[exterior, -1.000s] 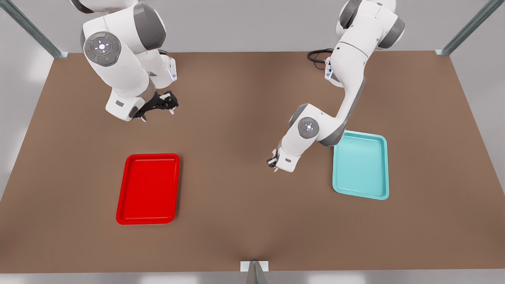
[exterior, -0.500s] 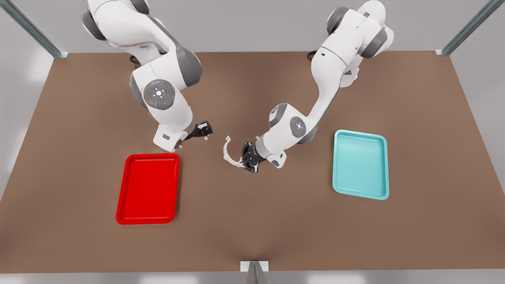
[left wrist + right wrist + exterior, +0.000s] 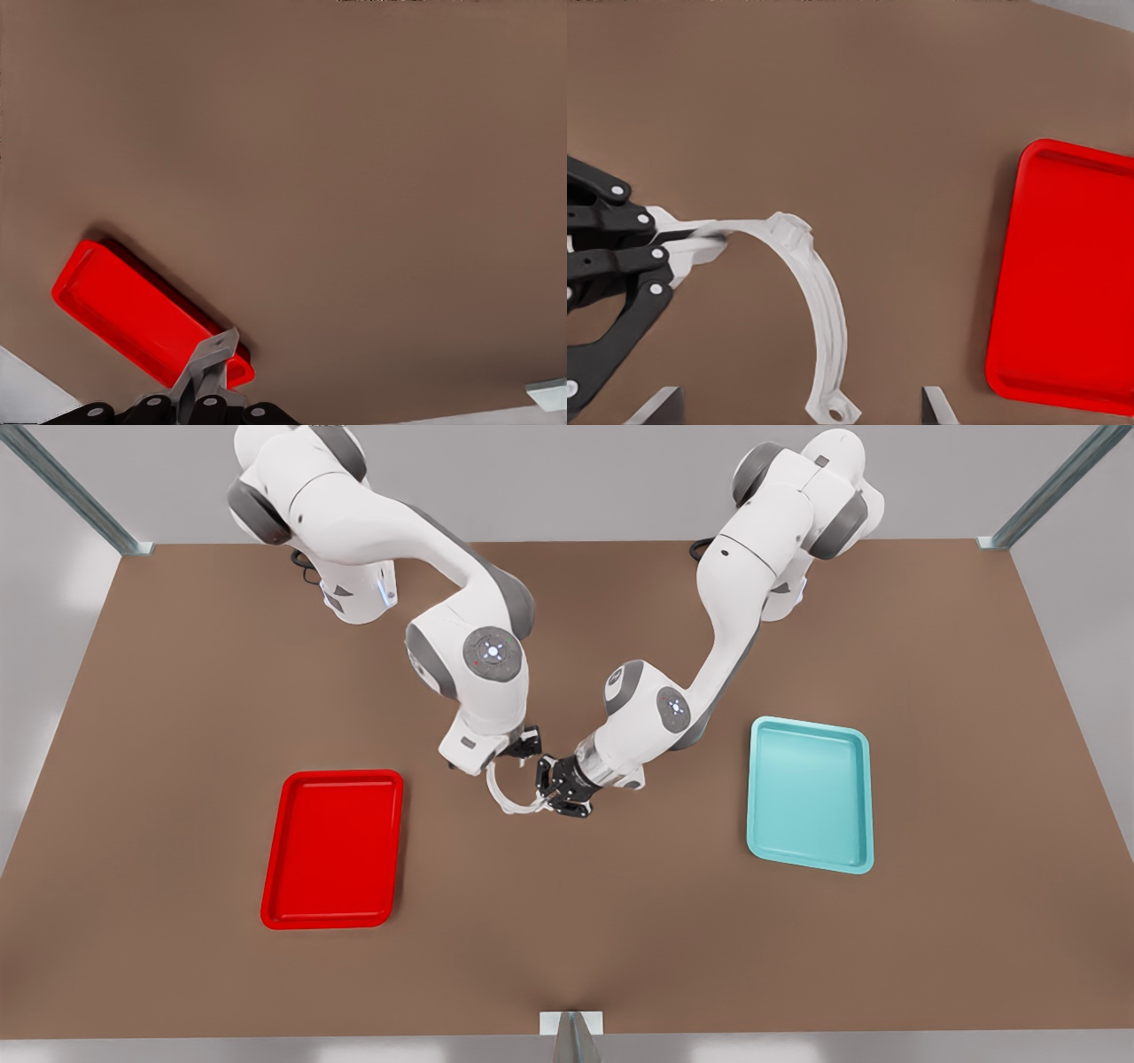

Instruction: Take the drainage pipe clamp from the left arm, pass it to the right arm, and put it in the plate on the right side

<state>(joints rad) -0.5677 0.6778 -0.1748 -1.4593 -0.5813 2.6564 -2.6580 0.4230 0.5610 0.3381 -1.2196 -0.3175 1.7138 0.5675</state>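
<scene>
Both grippers meet mid-table. We find the left gripper (image 3: 542,790) pinching the drainage pipe clamp (image 3: 507,793); the right gripper (image 3: 523,746), fingers spread, straddles its other end.

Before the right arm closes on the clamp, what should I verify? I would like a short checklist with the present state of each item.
1. Left gripper is shut on the drainage pipe clamp: ok.
2. Clamp's free end lies between the open right gripper fingertips: ok.
3. Right gripper has closed on the clamp: not ok.
4. Fingertips reach deep enough for a firm grip: cannot tell.
5. Red plate lies flat on the table: ok.
</scene>
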